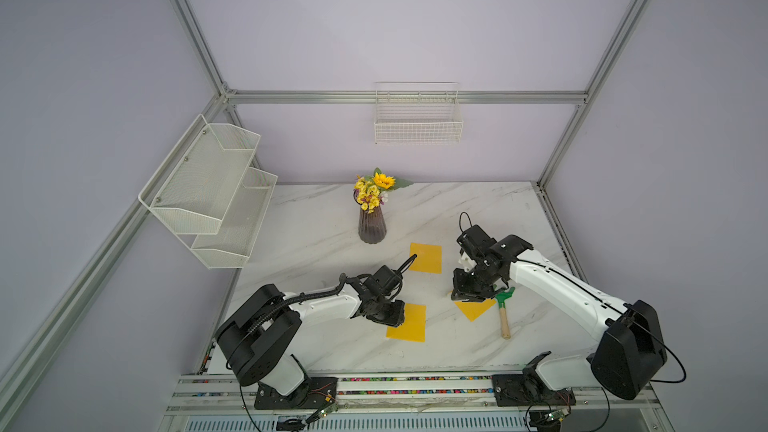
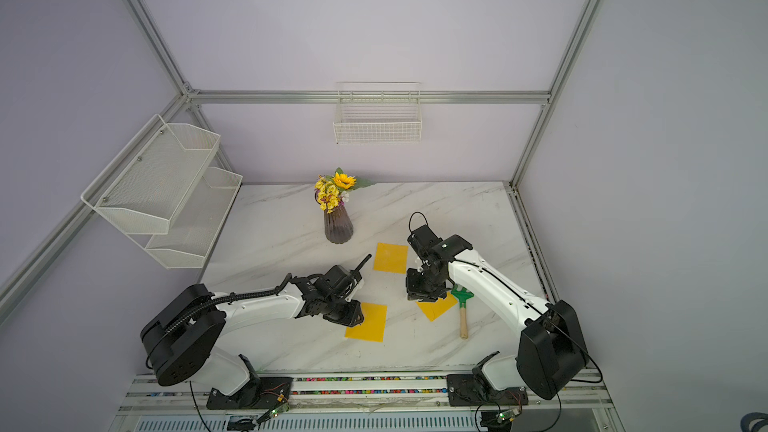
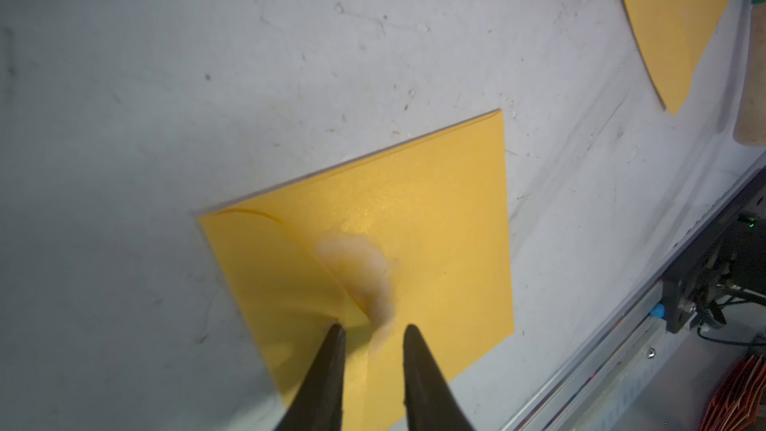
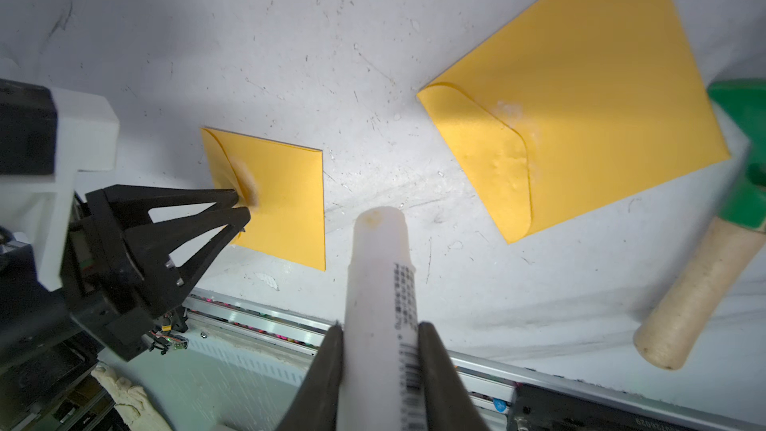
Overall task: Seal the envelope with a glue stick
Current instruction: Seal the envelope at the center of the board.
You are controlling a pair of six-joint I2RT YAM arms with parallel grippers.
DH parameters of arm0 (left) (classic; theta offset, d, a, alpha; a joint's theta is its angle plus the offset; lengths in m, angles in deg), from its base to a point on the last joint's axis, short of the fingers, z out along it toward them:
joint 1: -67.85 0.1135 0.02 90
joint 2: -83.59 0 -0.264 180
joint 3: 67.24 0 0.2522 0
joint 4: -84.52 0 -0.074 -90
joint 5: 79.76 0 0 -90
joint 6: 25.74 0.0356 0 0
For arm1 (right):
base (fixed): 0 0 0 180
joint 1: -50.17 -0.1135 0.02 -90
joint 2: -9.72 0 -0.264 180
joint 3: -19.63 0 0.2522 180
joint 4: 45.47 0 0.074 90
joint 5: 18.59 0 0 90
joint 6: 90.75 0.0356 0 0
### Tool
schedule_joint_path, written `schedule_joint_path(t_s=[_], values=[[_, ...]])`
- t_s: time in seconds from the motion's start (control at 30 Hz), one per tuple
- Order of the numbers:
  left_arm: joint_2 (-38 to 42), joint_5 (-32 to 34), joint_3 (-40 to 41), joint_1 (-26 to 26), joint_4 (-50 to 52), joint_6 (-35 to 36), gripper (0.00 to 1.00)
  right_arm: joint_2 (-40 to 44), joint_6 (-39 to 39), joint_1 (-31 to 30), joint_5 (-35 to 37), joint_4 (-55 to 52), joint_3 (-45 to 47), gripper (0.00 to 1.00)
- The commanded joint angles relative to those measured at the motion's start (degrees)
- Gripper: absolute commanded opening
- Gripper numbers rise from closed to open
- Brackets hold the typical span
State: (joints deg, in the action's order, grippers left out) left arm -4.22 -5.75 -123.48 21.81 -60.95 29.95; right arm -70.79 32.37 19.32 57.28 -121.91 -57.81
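Note:
Three yellow envelopes lie on the marble table. My left gripper point(image 3: 373, 327) hovers at the nearest envelope point(image 1: 409, 324) point(image 3: 435, 221), open by a narrow gap, with its fingertips at the point of the folded flap. A whitish glue smear point(image 3: 364, 267) sits just past the flap's edge. The right wrist view shows the same fingertips point(image 4: 238, 201) touching that envelope point(image 4: 286, 201). My right gripper point(image 4: 381, 325) is shut on the glue stick point(image 4: 381, 267), a white tube with a printed label, held above the table between two envelopes. In a top view the right gripper point(image 1: 467, 288) hangs over a second envelope point(image 1: 473, 309).
A green rake with a wooden handle point(image 1: 503, 309) lies beside the second envelope point(image 4: 601, 97), whose flap is down. The third envelope point(image 1: 425, 257) lies farther back. A vase of flowers point(image 1: 372, 228) stands behind. A mesh shelf point(image 1: 212, 189) and a wire basket point(image 1: 417, 122) hang on the walls.

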Motion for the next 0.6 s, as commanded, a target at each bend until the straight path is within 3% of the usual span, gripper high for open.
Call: schedule_joint_path(t_s=[0.0,0.17,0.4,0.57], values=[[1.6,-4.6,4.1,2.0,-0.4,-0.4,0.2,-0.4,-0.9,0.3,-0.7,-0.8,0.3,0.0],[3.0,-5.2,4.6,4.6,2.5,2.5,0.14,-0.4,-1.0,0.4,-0.7,-0.8,0.1,0.0],[-0.7,-2.7,1.2,4.3,7.0,4.8,0.1,-0.1,-1.2,0.3,-0.9,-1.1,0.1,0.0],[-3.0,4.4,-0.4,1.7,12.0,4.1,0.09,0.7,-1.4,0.3,-0.7,-1.2,0.2,0.0]])
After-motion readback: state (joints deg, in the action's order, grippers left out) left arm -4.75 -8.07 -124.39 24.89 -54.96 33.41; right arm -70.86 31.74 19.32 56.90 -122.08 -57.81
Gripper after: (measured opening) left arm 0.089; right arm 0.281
